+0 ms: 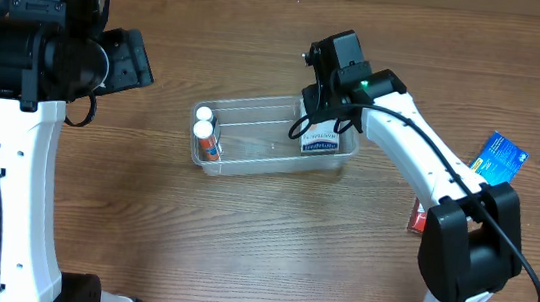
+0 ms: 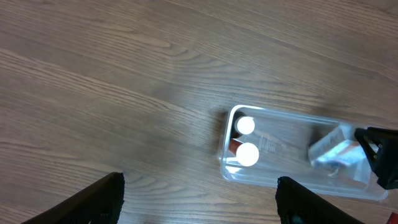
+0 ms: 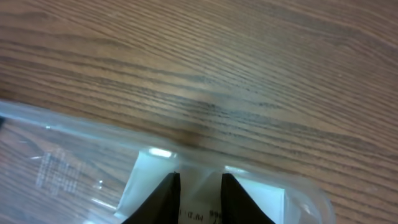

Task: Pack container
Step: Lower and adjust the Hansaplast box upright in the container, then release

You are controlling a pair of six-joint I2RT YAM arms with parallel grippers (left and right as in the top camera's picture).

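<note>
The clear plastic container [image 1: 260, 148] lies at the table's middle; it also shows in the left wrist view [image 2: 286, 158] and the right wrist view [image 3: 81, 127]. Two white-capped bottles [image 1: 204, 122] stand at its left end, seen from above in the left wrist view [image 2: 247, 140]. My right gripper [image 1: 318, 126] is down in the container's right end, its fingers [image 3: 200, 182] shut on a white labelled packet [image 1: 320, 143] [image 3: 149, 180] [image 2: 336, 152]. My left gripper [image 2: 199, 190] is wide open and empty, high above the bare wood left of the container.
A blue box [image 1: 501, 157] lies at the far right of the table. A red box [image 1: 418, 217] lies beside the right arm's base. Bare wood surrounds the container on all sides.
</note>
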